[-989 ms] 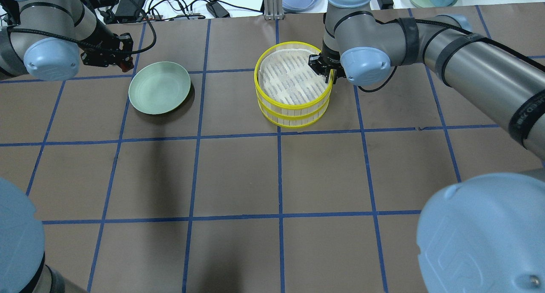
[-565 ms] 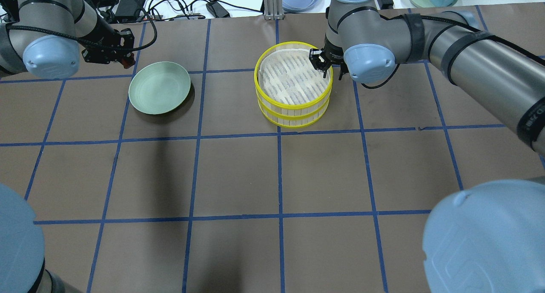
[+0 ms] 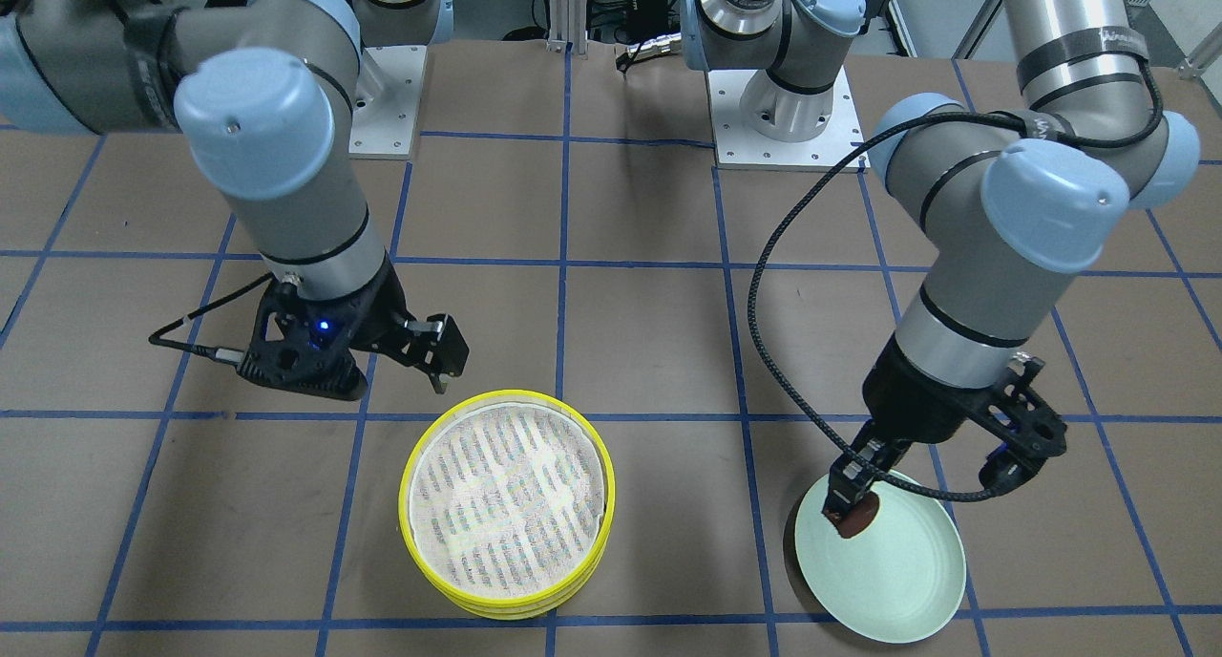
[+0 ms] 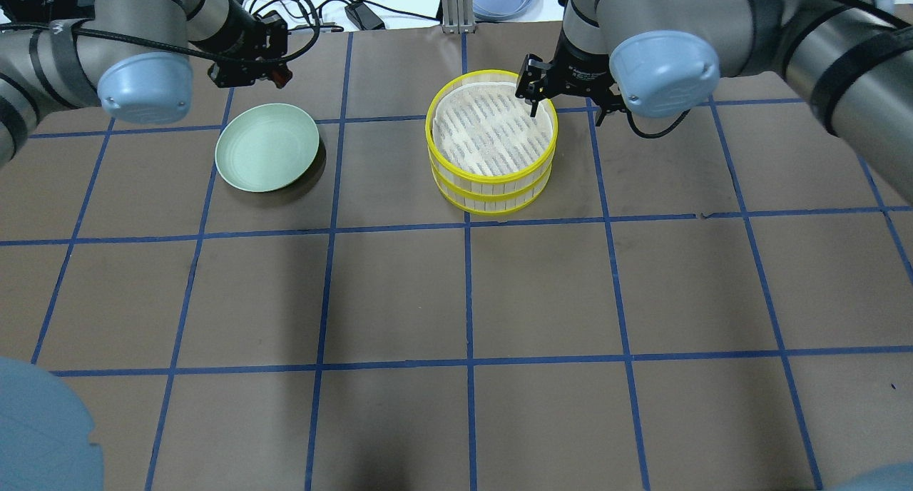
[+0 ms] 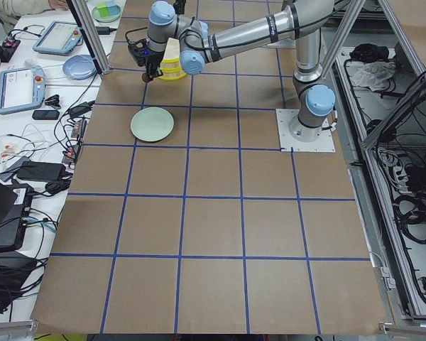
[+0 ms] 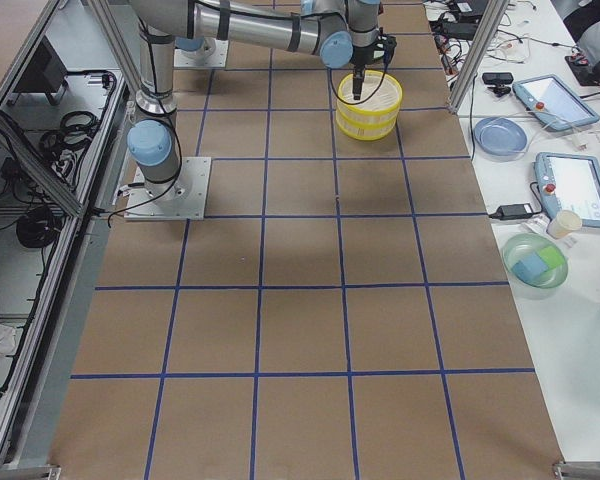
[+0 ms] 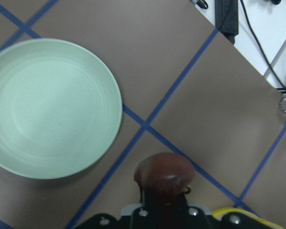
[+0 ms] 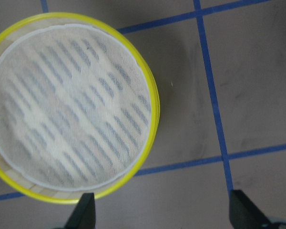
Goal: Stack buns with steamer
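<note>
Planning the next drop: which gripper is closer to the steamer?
Right. The right gripper hangs open just beside the steamer's rim; the left gripper, holding the brown bun, is off by the green plate.

A: Tally by kind?
B: Two round yellow-rimmed, mesh-lined steamer tiers (image 4: 492, 183); one glossy dark reddish-brown oblong bun (image 7: 164, 172).
A: Anything else counted?
B: One plain pale green round plate (image 4: 267, 147).

A pale green plate (image 4: 267, 147) sits on the brown, blue-taped tabletop (image 4: 542, 291); a black power adapter (image 4: 364, 16) lies beyond.
</note>
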`<state>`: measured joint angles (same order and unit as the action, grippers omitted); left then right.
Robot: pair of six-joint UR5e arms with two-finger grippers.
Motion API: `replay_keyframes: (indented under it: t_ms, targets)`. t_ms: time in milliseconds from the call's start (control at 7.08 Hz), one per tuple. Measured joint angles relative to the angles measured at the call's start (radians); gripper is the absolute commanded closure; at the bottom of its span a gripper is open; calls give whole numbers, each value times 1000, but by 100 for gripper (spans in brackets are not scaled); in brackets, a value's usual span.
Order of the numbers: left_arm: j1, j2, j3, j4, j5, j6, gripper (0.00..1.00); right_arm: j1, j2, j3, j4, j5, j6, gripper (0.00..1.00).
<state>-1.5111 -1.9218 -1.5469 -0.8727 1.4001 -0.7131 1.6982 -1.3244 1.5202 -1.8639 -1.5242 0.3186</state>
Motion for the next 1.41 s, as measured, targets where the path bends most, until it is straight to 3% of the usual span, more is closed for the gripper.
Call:
replay_keyframes:
  t_ms: [424, 847, 989, 1130, 1271, 1412]
  targets:
    - [-132, -33, -10, 105, -77, -305, 100, -6, -204, -1, 213, -10, -164, 0]
    - [-237, -102, -18, 231, -95, -486, 99, -31, -241, -1, 228, -44, -305, 0]
    - [-261, -124, -24, 252, -96, -503, 71, -40, -240, -1, 230, -42, -312, 0]
    - [-277, -142, -31, 261, -96, -523, 50, -44, -237, 0, 234, -42, -314, 0]
    - [-287, -153, -39, 265, -96, -543, 16, -47, -236, 0, 236, -43, -315, 0]
    - [-294, -158, -44, 267, -95, -553, 1, -47, -236, 0, 238, -47, -315, 0]
